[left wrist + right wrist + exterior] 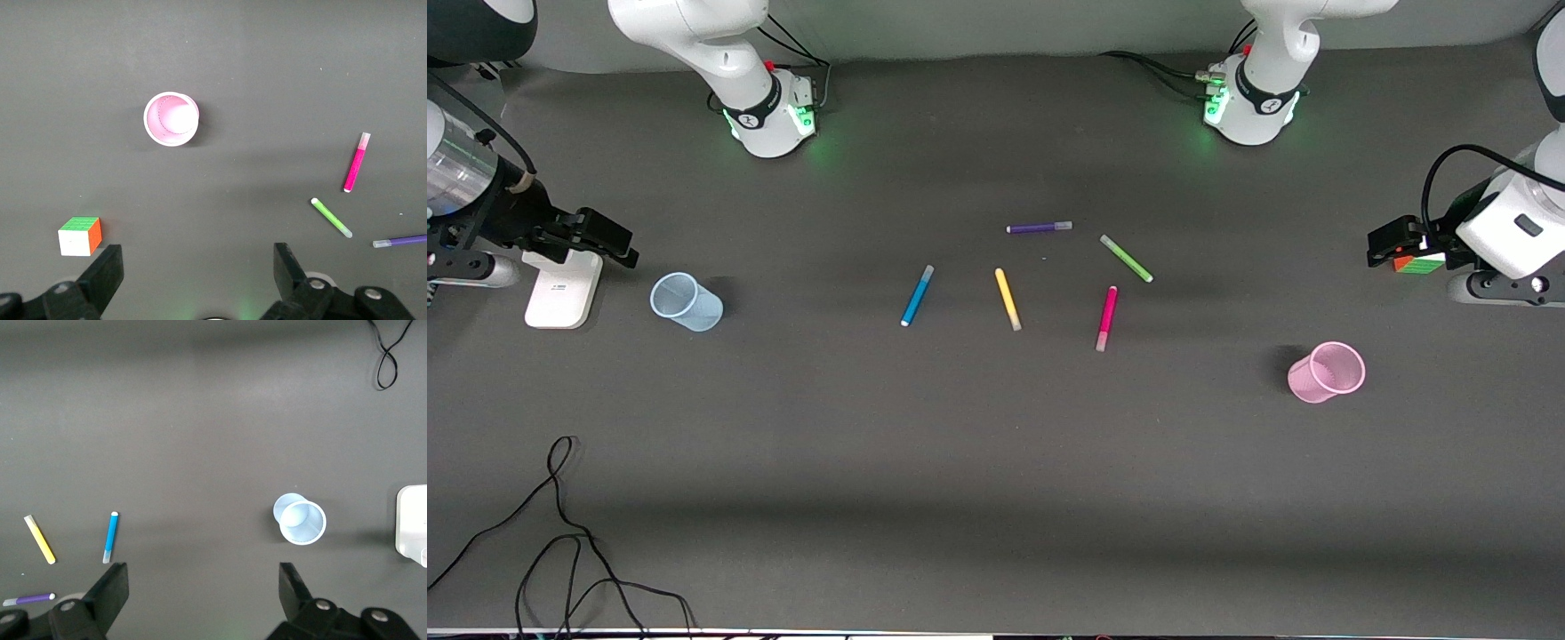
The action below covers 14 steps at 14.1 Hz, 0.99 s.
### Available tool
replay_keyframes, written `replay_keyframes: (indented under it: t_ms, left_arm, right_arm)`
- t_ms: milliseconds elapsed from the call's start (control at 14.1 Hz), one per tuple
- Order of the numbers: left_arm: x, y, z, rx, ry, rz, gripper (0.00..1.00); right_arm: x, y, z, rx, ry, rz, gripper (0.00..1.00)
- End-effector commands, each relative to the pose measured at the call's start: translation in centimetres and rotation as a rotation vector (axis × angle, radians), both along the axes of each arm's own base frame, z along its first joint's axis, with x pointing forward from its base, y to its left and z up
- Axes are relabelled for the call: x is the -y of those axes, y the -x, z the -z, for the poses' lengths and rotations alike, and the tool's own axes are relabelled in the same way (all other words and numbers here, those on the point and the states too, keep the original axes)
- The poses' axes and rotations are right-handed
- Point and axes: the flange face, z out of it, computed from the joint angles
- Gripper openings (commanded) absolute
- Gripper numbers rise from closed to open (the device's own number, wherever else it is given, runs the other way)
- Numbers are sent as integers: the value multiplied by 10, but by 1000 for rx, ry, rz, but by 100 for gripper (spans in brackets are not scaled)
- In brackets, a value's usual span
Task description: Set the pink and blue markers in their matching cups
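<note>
Front view shows both arms waiting at the desk's [996,498] ends. The right end effector [609,244] hangs wide open and empty beside the blue cup [686,302]; the left end effector [1392,242], also spread and empty, hangs above a colored cube [1419,264], near the pink cup [1327,372]. The blue marker [917,296] and pink marker [1106,317] lie mid-desk, well apart from both. No writing is legible.
</note>
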Motion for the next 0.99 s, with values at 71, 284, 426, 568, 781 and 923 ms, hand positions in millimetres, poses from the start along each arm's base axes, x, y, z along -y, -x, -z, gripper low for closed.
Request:
replay_keyframes:
  t_ms: [71, 284, 426, 568, 781, 923]
  left_arm:
    - [-1, -2, -1, 4, -9, 1, 100]
    - [-3, -2, -2, 6, -9, -2, 100]
    - [-2, -3, -1, 6, -8, -1, 100]
    - [2, -2, -4, 7, -8, -13, 100]
    - [16, -1, -8, 9, -1, 12, 100]
    - [50, 2, -9, 11, 1, 70, 100]
  right_arm:
    - [10, -2, 5, -28, 6, 6, 100]
    - [4, -6, 14, -56, 8, 6, 100]
    - [-9, -11, 22, -69, -1, 33, 100]
    - [-31, -17, 37, -95, -32, 70, 100]
    - [-82, -29, 71, -144, -95, 130, 100]
    - [-120, -32, 102, -206, -109, 151, 100]
